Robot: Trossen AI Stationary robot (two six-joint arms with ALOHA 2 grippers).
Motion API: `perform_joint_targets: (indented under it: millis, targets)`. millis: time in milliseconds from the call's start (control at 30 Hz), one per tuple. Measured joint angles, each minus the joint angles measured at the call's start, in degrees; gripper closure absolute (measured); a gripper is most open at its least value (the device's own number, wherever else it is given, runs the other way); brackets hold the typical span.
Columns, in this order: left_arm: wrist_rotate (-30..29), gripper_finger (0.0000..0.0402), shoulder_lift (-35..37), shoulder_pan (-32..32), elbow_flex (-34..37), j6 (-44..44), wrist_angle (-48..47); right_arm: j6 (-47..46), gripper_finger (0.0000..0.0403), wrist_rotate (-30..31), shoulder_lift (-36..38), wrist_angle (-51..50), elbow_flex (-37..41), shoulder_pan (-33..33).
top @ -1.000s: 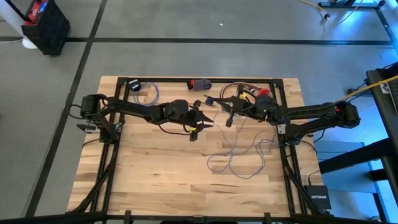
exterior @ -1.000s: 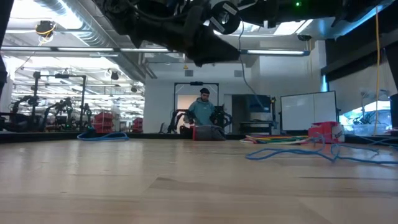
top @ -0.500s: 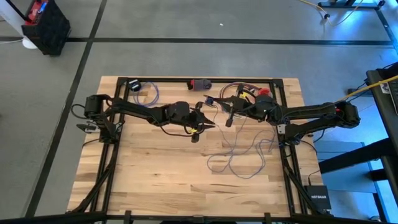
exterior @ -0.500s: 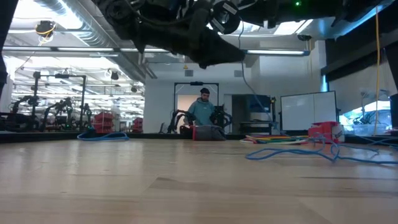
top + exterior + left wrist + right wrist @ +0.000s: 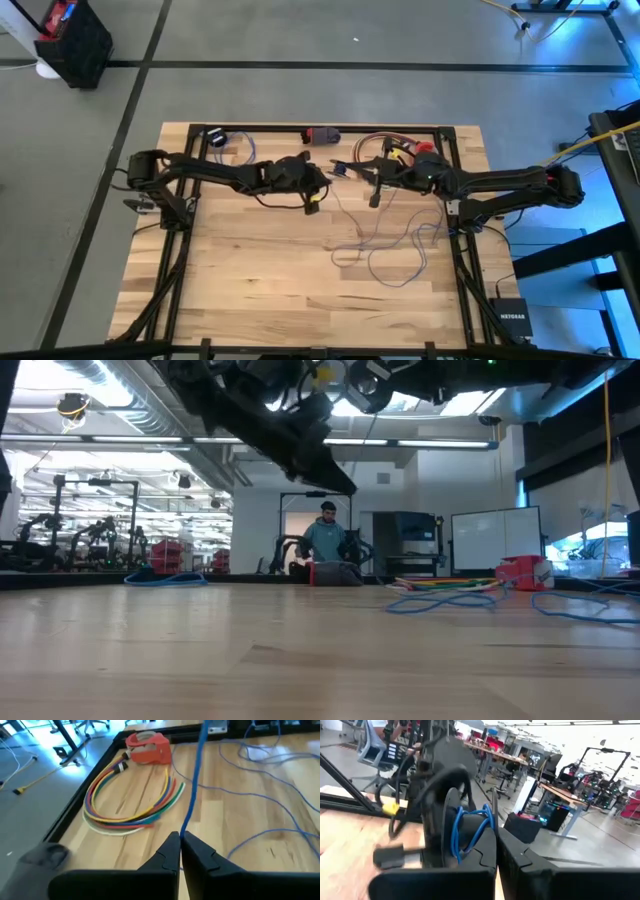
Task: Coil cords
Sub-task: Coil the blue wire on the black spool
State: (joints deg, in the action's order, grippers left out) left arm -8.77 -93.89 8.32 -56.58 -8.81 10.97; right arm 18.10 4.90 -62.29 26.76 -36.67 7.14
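Left gripper (image 5: 180,851) clamps the thin wire (image 5: 385,240) above table centre; right gripper (image 5: 496,851) holds a small spool of it nearby. Wire's slack runs lengthwise from grippers toward the right front, lying in loose loops on table (image 5: 230,280).

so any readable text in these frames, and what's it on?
"NETGEAR": white print on the small black box on the front right corner of the wooden table, in the high view.
Nothing else legible: the red tape dispenser and the distant room signage are too blurred.
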Motion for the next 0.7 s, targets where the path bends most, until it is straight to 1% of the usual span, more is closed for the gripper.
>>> perform_joint_targets:
  millis: [267,367,467,533,633,700]
  targets:
    - [-0.1,0.0399,9.3,1.0,0.0,-0.6,-12.0,1.9,0.0401,-0.1,1.1,-9.0,-0.1,0.0]
    - [0.0,0.0398,13.2,2.6,0.0,1.5,-15.6,3.2,0.0401,-0.8,0.9,-10.0,-0.1,0.0]
    - [2.7,0.0397,16.1,4.4,0.0,5.8,-16.9,3.4,0.0401,-2.7,0.9,-9.9,-0.1,-0.1]
    - [5.3,0.0397,17.1,5.2,0.0,9.0,-15.9,3.4,0.0401,-3.0,0.6,-9.5,-0.1,-0.1]
    - [9.4,0.0397,17.4,5.5,0.0,12.4,-13.4,4.0,0.0401,-1.1,-1.3,-9.1,-0.1,0.0]
    - [10.4,0.0397,17.1,5.1,0.0,14.3,-11.4,5.1,0.0401,1.1,-3.3,-7.9,-0.1,0.0]
